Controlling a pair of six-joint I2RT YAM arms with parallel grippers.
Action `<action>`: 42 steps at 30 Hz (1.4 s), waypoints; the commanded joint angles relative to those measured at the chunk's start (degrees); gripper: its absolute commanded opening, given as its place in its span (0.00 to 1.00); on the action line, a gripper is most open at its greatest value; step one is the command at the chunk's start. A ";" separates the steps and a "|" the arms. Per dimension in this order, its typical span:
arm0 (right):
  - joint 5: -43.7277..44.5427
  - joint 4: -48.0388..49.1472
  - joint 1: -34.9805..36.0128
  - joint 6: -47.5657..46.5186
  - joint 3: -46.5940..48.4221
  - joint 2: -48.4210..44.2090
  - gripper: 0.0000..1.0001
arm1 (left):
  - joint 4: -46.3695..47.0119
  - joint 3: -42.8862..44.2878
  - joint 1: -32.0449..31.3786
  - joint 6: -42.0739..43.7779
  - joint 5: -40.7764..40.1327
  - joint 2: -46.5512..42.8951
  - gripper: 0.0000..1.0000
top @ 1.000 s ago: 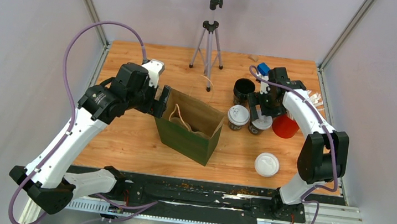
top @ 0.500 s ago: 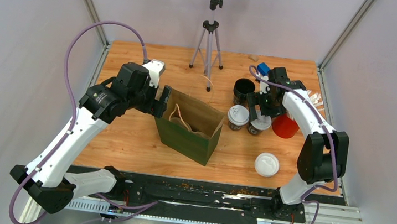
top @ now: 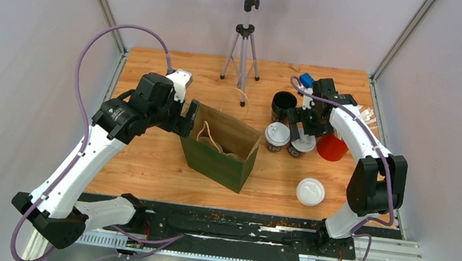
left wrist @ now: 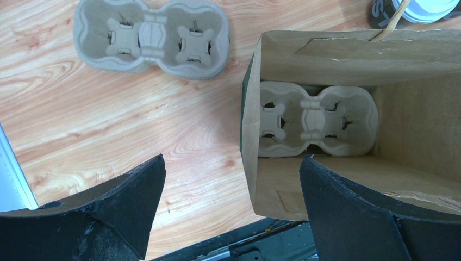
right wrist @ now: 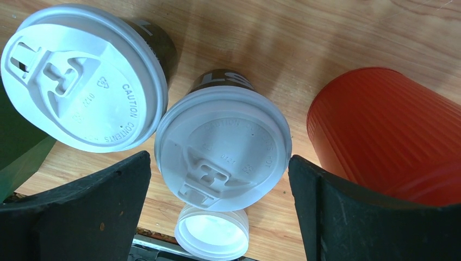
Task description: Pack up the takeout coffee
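Right wrist, fingers (right wrist: 76, 217) released astride lidded cup (right wrist: 223, 155), red cup (right wrist: 391, 141) crowding (left fingers (left wrist: 98, 217) released)

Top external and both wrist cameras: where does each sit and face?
Top external: above, behind bases, facing down at table; left arm, right arm show.
Left wrist: on left arm, down into paper bag; open jaws below.
Right wrist: on right arm, down at two lidded cups; open jaws below.
Top, left wrist share the bag.

The left arm (top: 83, 154) reached from its seven o'clock base toward one o'clock, the left gripper (top: 188, 118) spread wide, while the right arm (top: 369, 151) folded at the elbow toward ten o'clock, the right gripper (right wrist: 220, 163) pointing down, jaws wide apart.
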 commanded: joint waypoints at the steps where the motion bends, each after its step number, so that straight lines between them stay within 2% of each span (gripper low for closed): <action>1: -0.31 0.99 -0.26 -0.09 -0.43 -2.65 0.98 | 1.74 0.70 0.24 1.05 0.64 -0.27 0.99; 9: -1.54 2.35 -0.99 -0.76 -1.35 -2.56 0.98 | 1.52 0.85 0.20 1.05 0.78 -0.57 0.99; 25: -4.28 3.39 -1.66 -0.72 -2.61 -2.76 0.79 | 1.10 1.04 0.21 0.46 1.16 -0.69 0.98; 42: -1.79 -2.61 -1.58 1.23 2.12 -4.48 0.78 | 0.74 3.23 0.20 -5.18 -1.49 1.18 1.00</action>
